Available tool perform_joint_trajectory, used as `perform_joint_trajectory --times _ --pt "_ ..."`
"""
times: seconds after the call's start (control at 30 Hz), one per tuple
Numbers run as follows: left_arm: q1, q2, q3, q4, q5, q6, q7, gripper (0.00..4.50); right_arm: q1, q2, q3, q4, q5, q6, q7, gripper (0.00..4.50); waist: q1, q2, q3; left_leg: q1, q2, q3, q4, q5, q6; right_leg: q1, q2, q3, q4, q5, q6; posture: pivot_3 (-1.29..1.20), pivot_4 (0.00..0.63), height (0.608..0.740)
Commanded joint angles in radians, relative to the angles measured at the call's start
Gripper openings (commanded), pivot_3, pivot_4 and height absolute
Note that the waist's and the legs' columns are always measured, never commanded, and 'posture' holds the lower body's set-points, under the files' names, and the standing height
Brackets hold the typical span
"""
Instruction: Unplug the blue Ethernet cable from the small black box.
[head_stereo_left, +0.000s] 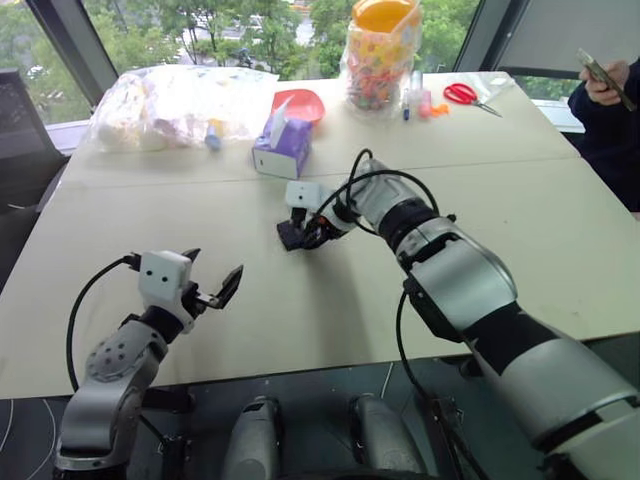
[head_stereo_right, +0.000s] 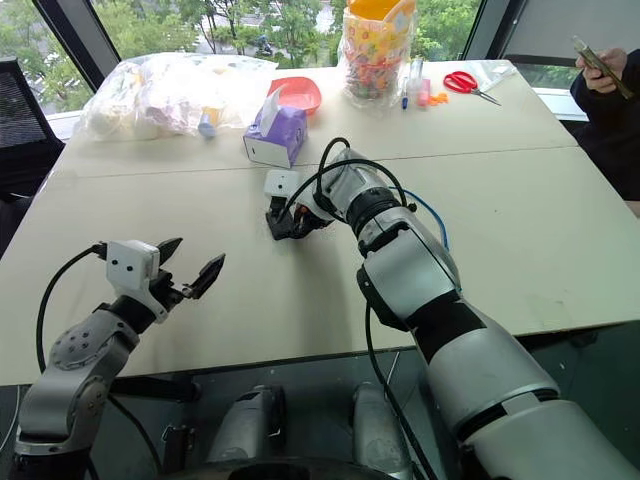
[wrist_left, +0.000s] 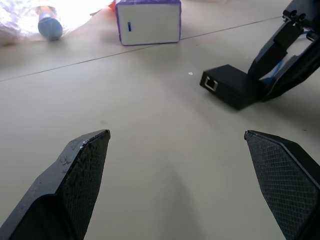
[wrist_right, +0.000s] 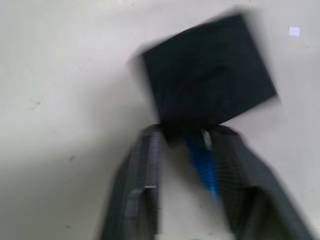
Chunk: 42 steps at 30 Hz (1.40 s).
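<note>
- While the plug looks still seated in the small black box (wrist_left: 231, 86), task is not done yet; judging by the wrist view, it's at the grasp stage, pull-out still left.
- Right hand (wrist_right: 192, 150) sits right at the box edge, fingers either side of the blue Ethernet cable (wrist_right: 202, 167) where it meets the box; still closing on the cable/plug end, contact a bit blurred.
- Left hand (head_stereo_left: 212, 283) hangs released, fingers wide apart, nothing in it, well apart from the box, near table (head_stereo_left: 560, 230) front edge.
- Box lies flat mid-table, just in front of the purple tissue box (head_stereo_left: 283, 148); 1 empty port faces the left hand.
- Rest of the blue cable peeks out behind the right forearm (head_stereo_right: 428, 214) in head view.
- Left to do, prob.: pull plug straight out, maybe steady box w/ left hand since box is light and could drag along.
- Counts: 1 black box, 1 blue cable, 1 tissue box, 1 red bowl (head_stereo_left: 300, 103), 1 candy jar (head_stereo_left: 378, 55), 1 red scissors (head_stereo_left: 465, 95), 1 clear plastic bag (head_stereo_left: 170, 105), 2 robot hands.
- Person's hand w/ phone (head_stereo_left: 603, 78) at far right corner, not involved.
</note>
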Motion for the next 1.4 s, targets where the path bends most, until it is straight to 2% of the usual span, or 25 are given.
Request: perform_joint_trajectory --times 0.03,0.2,0.37,0.43,0.5,0.6,0.73,0.87,1.1,1.2,1.37,1.4 --pt "0.003 0.015 0.033 -0.047 -0.004 0.004 0.003 4.50 0.010 0.019 -0.043 0.000 0.031 0.046 0.034 0.07 0.000 0.000 0.000 0.000 0.000 0.000 0.000 0.000 0.000 0.000 0.000 0.000 0.000 0.000 0.000 0.00 0.150 0.735" --pt "-0.024 0.021 0.033 -0.027 -0.012 0.020 -0.010 4.50 0.008 -0.007 -0.093 -0.019 0.073 0.067 0.145 0.07 0.001 0.000 0.000 0.000 0.000 0.000 0.000 0.000 0.000 0.000 0.000 0.000 0.000 0.000 0.000 0.00 0.150 0.735" --pt "-0.154 0.016 0.092 0.019 -0.171 0.147 -0.020 4.50 0.066 -0.047 -0.165 -0.166 0.165 -0.138 0.117 0.07 0.004 0.000 0.000 0.000 0.000 0.000 0.001 0.000 0.000 0.001 0.000 0.000 0.000 0.001 0.002 0.00 0.150 0.735" --pt "-0.205 0.039 0.101 0.034 -0.240 0.208 -0.054 4.50 0.143 -0.064 -0.172 -0.315 0.197 -0.167 0.109 0.07 0.003 0.000 0.000 0.000 0.000 -0.001 0.001 0.000 0.000 0.001 0.000 0.000 0.000 0.002 0.004 0.00 0.150 0.735" --pt "-0.258 0.075 0.094 0.057 -0.304 0.267 -0.112 4.50 0.300 -0.091 -0.162 -0.585 0.210 -0.320 0.047 0.07 0.004 -0.001 0.000 0.000 0.000 -0.002 0.001 0.000 0.000 0.001 0.000 -0.001 0.000 0.002 0.005 0.00 0.150 0.735" --pt "-0.341 0.125 0.077 0.106 -0.387 0.343 -0.196 4.50 0.497 -0.162 -0.082 -0.920 0.097 -0.414 -0.092 0.07 0.009 0.000 0.000 -0.001 -0.001 -0.003 0.000 0.000 -0.001 0.002 0.000 -0.001 0.000 0.000 0.007 0.00 0.150 0.735" --pt "-0.439 0.163 0.058 0.193 -0.456 0.400 -0.293 4.50 0.623 -0.257 0.019 -1.104 -0.113 -0.566 -0.318 0.07 0.004 -0.001 0.000 -0.001 -0.001 -0.003 0.000 0.002 -0.004 0.001 0.000 -0.001 0.001 0.000 0.007 0.00 0.150 0.735" --pt "-0.509 0.183 0.010 0.272 -0.434 0.397 -0.356 4.50 0.674 -0.272 0.053 -1.226 -0.152 -0.545 -0.376 0.07 -0.001 -0.001 0.000 0.001 -0.001 -0.003 0.000 0.004 -0.006 0.002 0.001 -0.001 0.001 0.000 0.007 0.00 0.150 0.735" --pt "-0.592 0.172 -0.059 0.360 -0.372 0.353 -0.401 4.50 0.664 -0.306 0.095 -1.288 -0.189 -0.529 -0.395 0.07 0.011 -0.002 0.001 0.001 -0.001 -0.004 0.001 0.004 -0.006 0.003 0.002 -0.001 0.001 0.000 0.006 0.00 0.150 0.735" --pt "-0.605 0.168 -0.074 0.372 -0.352 0.337 -0.415 3.75 0.660 -0.316 0.103 -1.292 -0.190 -0.533 -0.392 0.00 0.013 -0.002 0.001 0.001 -0.001 -0.004 0.002 0.004 -0.006 0.003 0.002 -0.001 0.001 -0.001 0.005 0.00 0.150 0.735" --pt "-0.596 0.169 -0.081 0.355 -0.345 0.335 -0.437 1.35 0.655 -0.327 0.102 -1.291 -0.187 -0.534 -0.391 0.00 0.012 -0.002 0.001 0.001 -0.001 -0.005 0.001 0.004 -0.006 0.003 0.002 -0.001 0.001 0.000 0.005 0.00 0.150 0.735" --pt "-0.594 0.171 -0.084 0.352 -0.345 0.336 -0.440 1.00 0.653 -0.328 0.102 -1.290 -0.187 -0.535 -0.393 0.00 0.012 -0.002 0.001 0.001 -0.001 -0.005 0.001 0.004 -0.006 0.003 0.002 -0.001 0.001 0.000 0.005 0.00 0.150 0.735"
